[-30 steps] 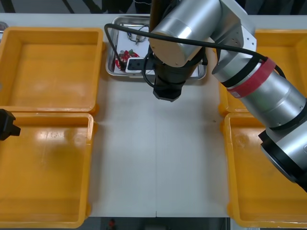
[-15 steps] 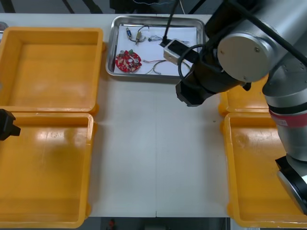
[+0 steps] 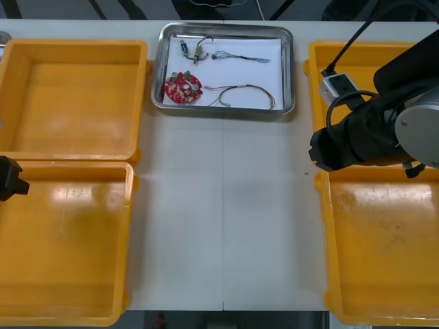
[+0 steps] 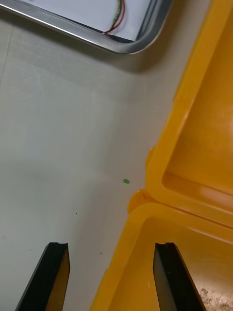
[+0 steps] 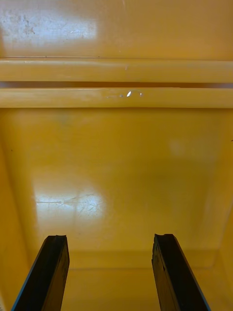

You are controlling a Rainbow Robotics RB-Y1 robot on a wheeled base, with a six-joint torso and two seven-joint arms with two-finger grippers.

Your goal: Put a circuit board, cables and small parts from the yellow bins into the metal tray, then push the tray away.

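The right claw stood wide open and held nothing, one finger above the light tabletop, the other above the near right yellow plastic bin, close to where it met the far right bin. Farther off lay a corner of the shiny rectangular metal tray. Inside it lay the round red circuit board, a red and yellow cable, a thin black cable and small metal parts. The left claw hung open and empty over the near left yellow bin.
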